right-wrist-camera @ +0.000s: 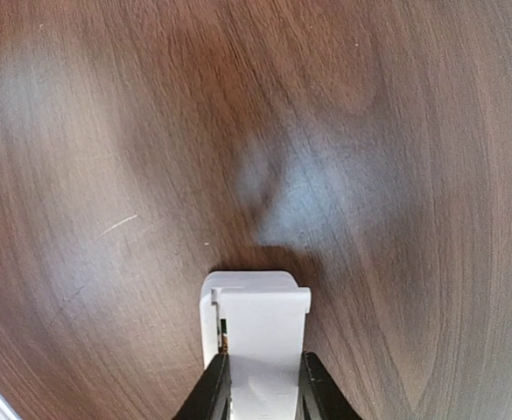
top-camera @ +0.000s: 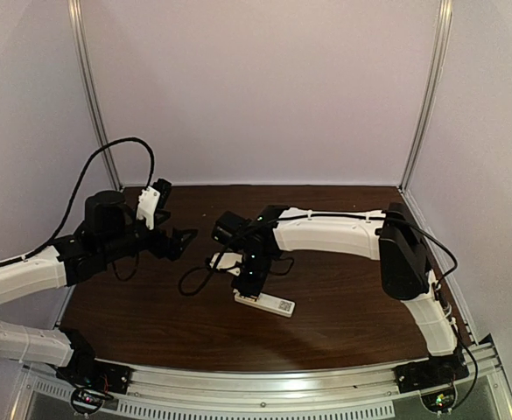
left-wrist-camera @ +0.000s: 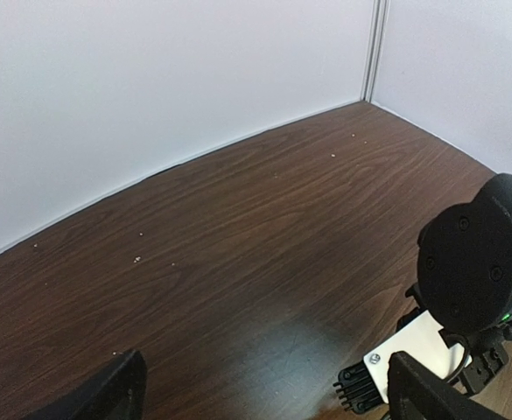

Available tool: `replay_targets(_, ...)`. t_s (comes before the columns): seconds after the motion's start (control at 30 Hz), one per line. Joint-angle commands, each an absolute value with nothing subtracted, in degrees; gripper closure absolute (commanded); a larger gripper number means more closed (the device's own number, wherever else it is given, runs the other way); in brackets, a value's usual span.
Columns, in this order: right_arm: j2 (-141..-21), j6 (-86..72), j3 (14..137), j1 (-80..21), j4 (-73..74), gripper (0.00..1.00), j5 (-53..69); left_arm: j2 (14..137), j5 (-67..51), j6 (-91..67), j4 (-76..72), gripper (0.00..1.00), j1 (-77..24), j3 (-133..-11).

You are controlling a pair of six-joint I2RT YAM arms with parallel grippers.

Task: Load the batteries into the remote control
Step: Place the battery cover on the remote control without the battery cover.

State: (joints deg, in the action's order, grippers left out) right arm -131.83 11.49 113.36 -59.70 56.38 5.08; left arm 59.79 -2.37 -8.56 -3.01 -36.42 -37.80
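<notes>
Overhead view faces the table (top-camera: 343,306) — wrist views look close, sharing it.

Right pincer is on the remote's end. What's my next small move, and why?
Probably ease the right pincer open and lift clear: it pinches the battery cover lying over the remote control, and only an orange sliver shows at its edge, so seating can't be judged.

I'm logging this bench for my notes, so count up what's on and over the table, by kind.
Grippers: 2 (left gripper, right gripper)
Remote control: 1
Battery cover: 1
Total: 4
</notes>
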Motion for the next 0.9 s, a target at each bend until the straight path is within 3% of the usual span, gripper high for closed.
replay_targets(0.0,-133.7,10.6,113.6,-59.8,57.2,0.73,4.9,60.2,-2.9,-8.5,-5.1,0.02,-36.1,-37.4)
replay_targets(0.17,-134.0,10.4,113.6,-59.8,57.3,0.72,4.6,60.1,-2.9,-8.5,-5.0,0.03,-36.1,-37.4)
replay_targets(0.53,-134.2,10.2,114.1,-59.8,57.9,0.61,4.5,60.1,-2.9,-8.5,-5.0,0.03,-36.1,-37.2)
replay_targets(0.87,-132.9,10.0,114.6,-59.8,57.5,0.60,4.7,60.3,-3.2,-8.8,-5.1,0.03,-36.1,-37.2)
